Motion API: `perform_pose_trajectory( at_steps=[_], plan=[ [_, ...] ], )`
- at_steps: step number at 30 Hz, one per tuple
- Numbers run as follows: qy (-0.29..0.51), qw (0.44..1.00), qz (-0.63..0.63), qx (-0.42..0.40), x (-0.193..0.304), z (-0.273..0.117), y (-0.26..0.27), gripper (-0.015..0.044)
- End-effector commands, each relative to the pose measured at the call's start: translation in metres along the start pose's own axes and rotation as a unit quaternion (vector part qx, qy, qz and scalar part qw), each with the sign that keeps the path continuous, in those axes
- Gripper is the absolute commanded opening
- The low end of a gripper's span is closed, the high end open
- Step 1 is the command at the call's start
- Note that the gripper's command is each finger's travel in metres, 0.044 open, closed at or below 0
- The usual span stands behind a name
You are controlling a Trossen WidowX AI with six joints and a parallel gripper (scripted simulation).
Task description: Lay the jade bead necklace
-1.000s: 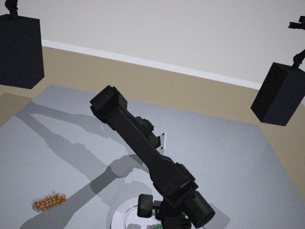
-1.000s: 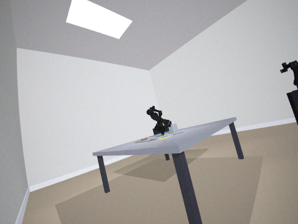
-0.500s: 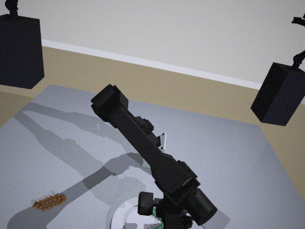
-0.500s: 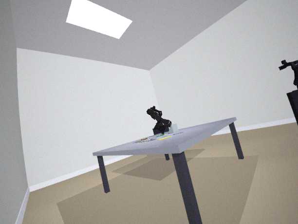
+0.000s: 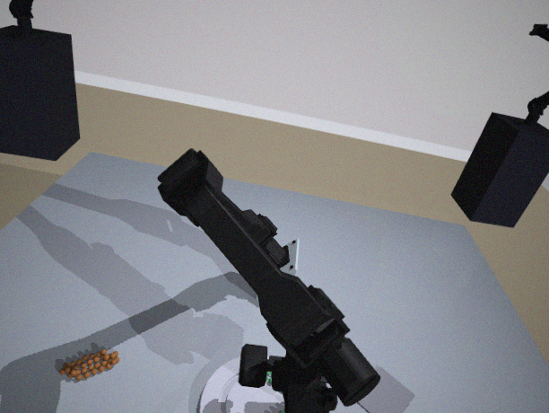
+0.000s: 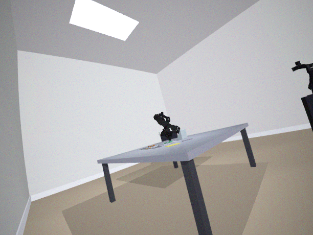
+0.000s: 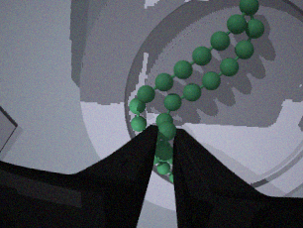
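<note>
The jade bead necklace [image 7: 201,56] [image 5: 269,377] is a loop of green beads, with two strands running from the fingertips to the upper right in the wrist view. They lie over the inner part of the round bead board [image 7: 99,124] [image 5: 211,391], a pale disc with a ring groove. My gripper [image 7: 164,134] is shut on the necklace near the groove's left side. More beads show below, between the fingers, and two lie just left of the left fingertip. The far end of the loop shows at the top edge of the frame. The arm hides much of the board in the top view.
A bunch of orange beads [image 5: 90,364] [image 6: 151,146] lies left of the board. A flat yellow piece [image 6: 173,145] and a pale block [image 6: 182,134] are on the table. A flat mauve-grey piece [image 5: 390,391] lies right of the arm. Dark pedestals [image 5: 36,90] [image 5: 493,171] with arms stand beyond the table.
</note>
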State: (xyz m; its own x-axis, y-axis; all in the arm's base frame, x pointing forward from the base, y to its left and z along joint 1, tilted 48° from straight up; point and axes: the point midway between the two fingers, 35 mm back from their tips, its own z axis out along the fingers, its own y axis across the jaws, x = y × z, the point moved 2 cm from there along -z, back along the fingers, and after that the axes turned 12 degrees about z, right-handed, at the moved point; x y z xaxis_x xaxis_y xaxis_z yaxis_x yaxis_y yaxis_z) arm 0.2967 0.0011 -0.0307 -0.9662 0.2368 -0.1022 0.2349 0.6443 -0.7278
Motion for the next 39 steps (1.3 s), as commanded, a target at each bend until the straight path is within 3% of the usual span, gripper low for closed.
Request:
perform_pose_trajectory(
  at_steps=[1, 19, 35, 39],
  plan=[
    [-0.003, 1.0, 0.0, 0.0, -0.003, -0.002, -0.014, 0.0],
    [-0.003, 1.0, 0.0, 0.001, -0.005, 0.01, -0.022, 0.0],
    [-0.004, 1.0, 0.001, 0.0, -0.005, 0.0, -0.022, 0.042],
    [-0.003, 1.0, 0.0, 0.001, -0.005, 0.0, -0.022, 0.044]
  ],
)
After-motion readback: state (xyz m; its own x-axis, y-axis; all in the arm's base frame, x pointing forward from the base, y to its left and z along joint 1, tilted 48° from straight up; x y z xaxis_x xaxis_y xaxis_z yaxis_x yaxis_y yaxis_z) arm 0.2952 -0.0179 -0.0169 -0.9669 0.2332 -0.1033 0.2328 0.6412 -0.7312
